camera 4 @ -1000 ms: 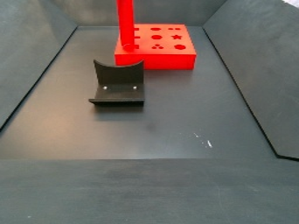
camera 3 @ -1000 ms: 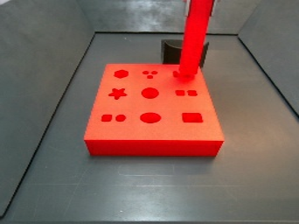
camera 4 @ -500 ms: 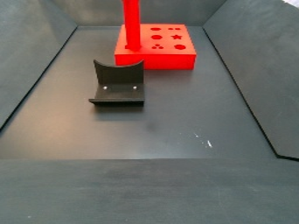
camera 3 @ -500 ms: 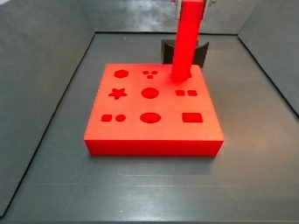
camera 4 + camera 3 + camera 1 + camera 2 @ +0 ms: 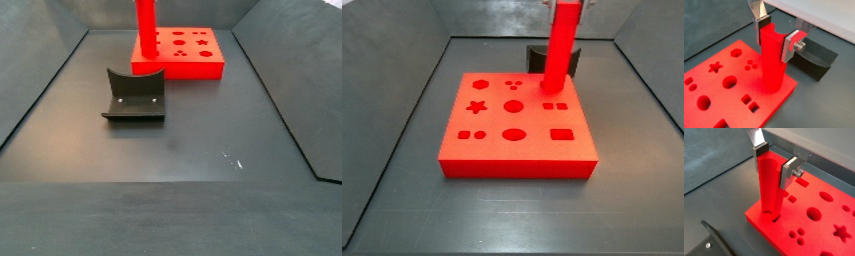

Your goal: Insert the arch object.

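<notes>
The arch object [image 5: 773, 65], a long bright red bar, stands upright with its top end between the fingers of my gripper [image 5: 777, 34]. The gripper is shut on it in both wrist views [image 5: 774, 162]. The bar's lower end meets the red board [image 5: 724, 102] near the edge that faces the fixture; how deep it sits there I cannot tell. The bar [image 5: 559, 50] and the board [image 5: 516, 145] show in both side views [image 5: 143, 30], where the gripper itself is mostly above the picture's edge.
The dark fixture [image 5: 134, 97] stands on the grey floor beside the board [image 5: 201, 66] and shows behind the bar in a side view [image 5: 540, 55]. The board has several shaped holes. Sloped grey walls enclose the floor.
The bar shifted slightly sideways over the board's edge half a second ago and has come back, its lean about the same as before. The gripper stays shut on it.
</notes>
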Robot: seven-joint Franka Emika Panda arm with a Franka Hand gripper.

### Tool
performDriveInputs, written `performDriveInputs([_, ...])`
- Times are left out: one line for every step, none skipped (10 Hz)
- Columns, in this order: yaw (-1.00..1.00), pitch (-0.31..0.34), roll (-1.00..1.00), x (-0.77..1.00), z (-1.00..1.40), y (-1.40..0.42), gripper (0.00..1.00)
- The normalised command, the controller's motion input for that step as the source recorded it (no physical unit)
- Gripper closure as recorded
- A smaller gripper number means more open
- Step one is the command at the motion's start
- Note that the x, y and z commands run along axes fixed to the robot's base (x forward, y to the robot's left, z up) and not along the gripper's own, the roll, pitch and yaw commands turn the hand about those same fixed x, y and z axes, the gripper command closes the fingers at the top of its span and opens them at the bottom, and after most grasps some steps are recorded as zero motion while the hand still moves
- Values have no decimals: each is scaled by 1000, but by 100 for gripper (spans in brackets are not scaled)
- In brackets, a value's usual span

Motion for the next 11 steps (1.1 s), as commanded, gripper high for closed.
performDriveInputs([-146, 0, 0, -323, 0, 0, 100])
performDriveInputs([0, 0, 0, 0, -57, -37, 100])
performDriveInputs([0, 0, 14, 63, -129, -29, 100])
performDriveInputs([0, 0, 0, 129, -240, -3, 100])
performDriveInputs([74, -79, 0, 214, -449, 0, 100])
performDriveInputs([97, -99, 0, 209, -574, 0, 100])
performDriveInputs([83, -84, 24, 157, -589, 0, 100])
performDriveInputs([31, -39, 111, 57, -563, -23, 100])
performDriveInputs([0, -13, 203, 0, -606, -123, 100])
performDriveInputs([0, -19, 254, 0, -674, -177, 100])
performDriveInputs([0, -21, 239, 0, -617, -169, 100])
